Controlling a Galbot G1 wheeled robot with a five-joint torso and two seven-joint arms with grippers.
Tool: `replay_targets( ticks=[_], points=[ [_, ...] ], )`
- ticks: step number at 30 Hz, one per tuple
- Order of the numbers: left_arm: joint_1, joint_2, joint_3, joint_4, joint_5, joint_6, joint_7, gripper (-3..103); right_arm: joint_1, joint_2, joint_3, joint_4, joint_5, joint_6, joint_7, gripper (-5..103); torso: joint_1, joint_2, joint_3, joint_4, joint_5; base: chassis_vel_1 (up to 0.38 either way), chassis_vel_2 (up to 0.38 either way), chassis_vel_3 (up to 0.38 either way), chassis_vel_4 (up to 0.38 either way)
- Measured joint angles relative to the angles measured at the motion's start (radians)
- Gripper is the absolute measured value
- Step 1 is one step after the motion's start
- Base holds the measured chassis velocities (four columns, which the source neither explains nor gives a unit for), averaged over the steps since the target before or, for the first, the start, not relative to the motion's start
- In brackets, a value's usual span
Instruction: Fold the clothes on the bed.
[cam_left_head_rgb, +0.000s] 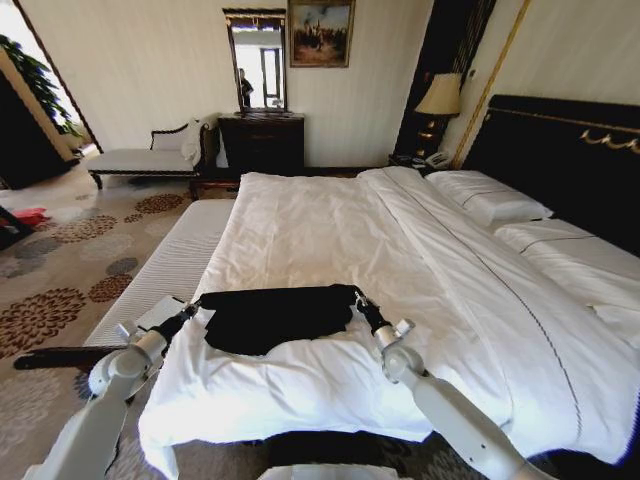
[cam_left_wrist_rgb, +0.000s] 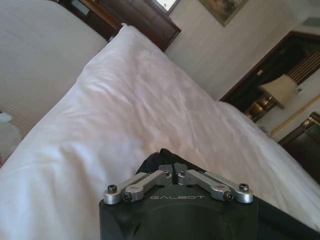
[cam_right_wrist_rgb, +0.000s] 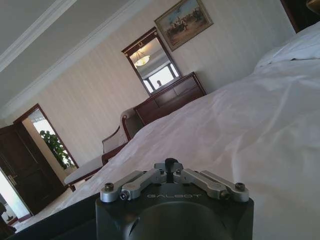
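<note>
Lying near the foot of the bed (cam_left_head_rgb: 330, 230), at about six o'clock on the white duvet in the head view, the black T-shirt (cam_left_head_rgb: 270, 315) is bunched into a dark band stretched between both arms. At its nine o'clock edge the left gripper (cam_left_head_rgb: 197, 308) has its fingers pressed together on the cloth; at three o'clock the right gripper (cam_left_head_rgb: 358, 298) pinches the other edge likewise. Both wrist views show the linkages drawn in over dark fabric.

Black T-shirt (cam_left_head_rgb: 275, 315) on white bed (cam_left_head_rgb: 420, 260)
</note>
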Motion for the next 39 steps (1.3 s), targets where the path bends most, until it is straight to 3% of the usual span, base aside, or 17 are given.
replay_targets(
  ticks=[6,13,15,22,28,31,32,34,36,37,39],
  points=[
    [0.095,0.0,-0.045,-0.037,0.088,0.031,0.002,0,-0.057,0.001,0.002,0.034,-0.039,0.0,0.018,1,0.0,0.0,0.0,-0.0002,0.0001,0.0,0.0,0.0,0.0],
    [0.119,-0.005,-0.059,-0.073,0.115,0.067,0.013,0,-0.087,0.007,-0.01,0.05,-0.06,-0.002,0.044,1,0.0,0.0,0.0,-0.0004,0.0003,0.0,0.0,0.0,0.0],
    [0.129,-0.002,-0.058,-0.074,0.166,0.08,0.031,0,-0.098,0.009,-0.01,0.046,-0.07,-0.001,0.044,1,0.0,0.0,0.0,-0.0004,0.0001,0.0,0.0,0.0,0.0],
    [0.138,-0.008,-0.056,-0.085,0.214,0.079,0.056,0,-0.127,0.012,-0.003,0.037,-0.093,0.024,0.031,-2,0.0,0.0,0.0,-0.0002,0.0001,0.0,0.0,0.0,0.0],
    [0.136,-0.015,-0.093,-0.135,0.22,0.038,0.067,-1,-0.157,0.008,0.019,0.101,-0.102,0.031,0.019,13,0.0,0.0,0.0,-0.0005,0.0,0.0,0.0,0.0,0.0],
    [0.142,-0.043,-0.186,-0.245,0.164,0.007,0.09,15,-0.19,-0.012,0.063,0.21,-0.089,0.011,0.037,29,0.0,0.0,0.0,-0.0002,0.0002,0.0,0.0,0.0,0.0],
    [0.142,-0.043,-0.186,-0.245,0.164,0.007,0.09,15,-0.19,-0.012,0.063,0.21,-0.089,0.011,0.037,29,0.0,0.0,0.0,-0.0002,0.0002,0.0,0.0,0.0,0.0],
    [0.136,-0.059,-0.249,-0.309,0.083,0.006,0.085,20,-0.197,-0.028,0.093,0.271,-0.064,-0.02,0.075,40,0.0,0.0,0.0,-0.0002,0.0002,0.0,0.0,0.0,0.0],
    [0.115,-0.074,-0.314,-0.376,-0.03,0.021,0.054,31,-0.184,-0.042,0.121,0.317,-0.043,-0.051,0.134,45,0.0,0.0,0.0,-0.0003,0.0003,0.0,0.0,0.0,0.0],
    [0.115,-0.074,-0.314,-0.376,-0.03,0.021,0.054,31,-0.184,-0.042,0.121,0.317,-0.043,-0.051,0.134,45,0.0,0.0,0.0,-0.0003,0.0003,0.0,0.0,0.0,0.0],
    [0.086,-0.084,-0.35,-0.419,-0.132,0.039,-0.006,42,-0.153,-0.048,0.137,0.335,-0.026,-0.085,0.19,56,0.0,0.0,0.0,-0.0001,0.0003,0.0,0.0,0.0,0.0]
  ],
)
